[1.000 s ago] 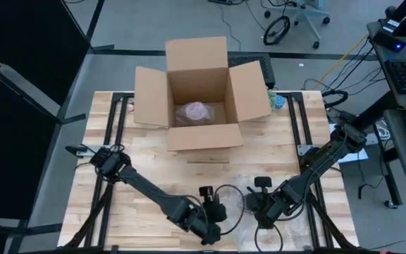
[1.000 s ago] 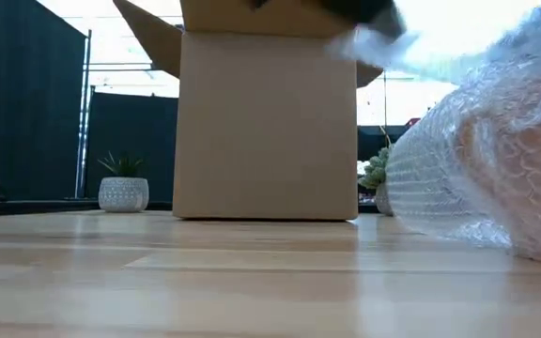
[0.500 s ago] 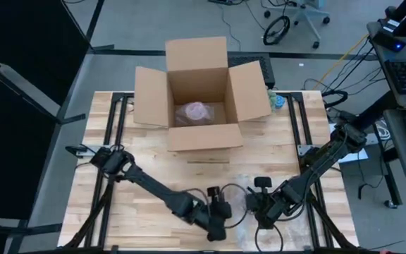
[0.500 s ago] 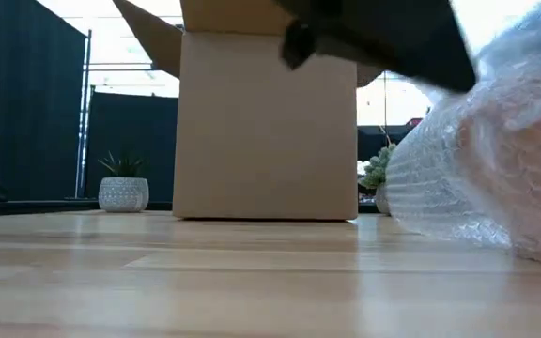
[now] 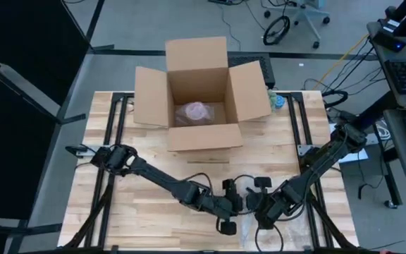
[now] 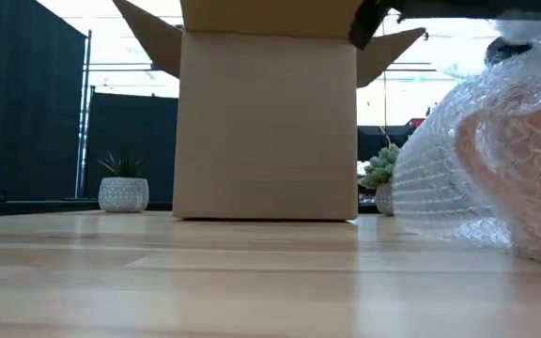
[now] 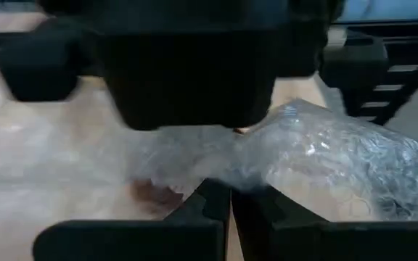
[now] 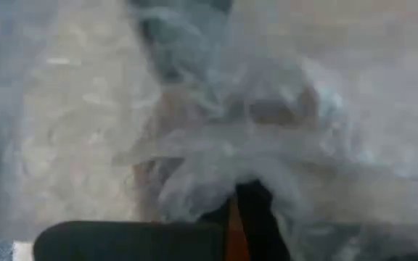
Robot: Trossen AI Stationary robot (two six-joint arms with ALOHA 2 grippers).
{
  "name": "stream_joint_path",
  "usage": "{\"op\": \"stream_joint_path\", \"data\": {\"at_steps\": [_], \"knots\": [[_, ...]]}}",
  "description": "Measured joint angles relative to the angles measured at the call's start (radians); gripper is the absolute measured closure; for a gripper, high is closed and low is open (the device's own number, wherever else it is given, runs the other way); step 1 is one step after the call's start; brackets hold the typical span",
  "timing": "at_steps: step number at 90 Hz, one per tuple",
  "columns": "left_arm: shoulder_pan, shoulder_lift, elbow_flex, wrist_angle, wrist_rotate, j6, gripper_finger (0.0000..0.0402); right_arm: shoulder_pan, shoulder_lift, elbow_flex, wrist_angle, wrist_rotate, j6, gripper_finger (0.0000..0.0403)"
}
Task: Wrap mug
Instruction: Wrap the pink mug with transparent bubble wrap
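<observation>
A sheet of clear bubble wrap (image 6: 440, 178) is bunched around a brownish mug (image 6: 524, 160) at the table's near edge, right of middle. My left gripper (image 5: 228, 215) reaches in from the left and is shut on the wrap. My right gripper (image 5: 261, 214) is right beside it, also shut on the wrap. In the left wrist view the mug (image 7: 154, 192) shows only dimly through the wrap (image 7: 325, 152). The bundle rests on the table top. My left gripper pinches a gathered fold of the bubble wrap (image 7: 227, 172) between its two shut fingers (image 7: 209, 199), coming from the table's left. The wrap spreads away from the fingertips over the mug. My right gripper pinches bunched wrap (image 8: 216, 170) at its fingertips (image 8: 256, 206); the wrap itself hides which layers it has.
An open cardboard box (image 5: 197, 92) stands at the far middle of the table, with a bubble-wrapped bundle (image 5: 194, 111) inside. Small potted plants (image 6: 123, 191) stand on the table near its far edge. Bare wood (image 5: 139, 204) lies to the left of the grippers.
My left gripper has gone toward the table's right edge and a little toward the far edge, closing on my right gripper. The wrapped bundle has stayed at the near edge, with its wrap shifting slightly.
</observation>
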Motion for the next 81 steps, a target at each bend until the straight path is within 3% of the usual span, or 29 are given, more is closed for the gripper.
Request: {"op": "stream_joint_path", "data": {"at_steps": [31, 64, 81], "knots": [[0.027, 0.083, 0.004, 0.074, 0.056, -0.030, 0.0401, 0.000, -0.008, 0.022, -0.029, -0.006, 0.000, 0.0392], [0.027, 0.080, 0.002, 0.078, 0.056, -0.019, 0.0401, 0.000, -0.012, 0.301, -0.390, -0.003, -0.020, 0.0392], [0.027, 0.080, 0.001, 0.077, 0.056, -0.019, 0.0401, 0.016, -0.012, 0.367, -0.364, 0.060, -0.021, 0.0392]]}}
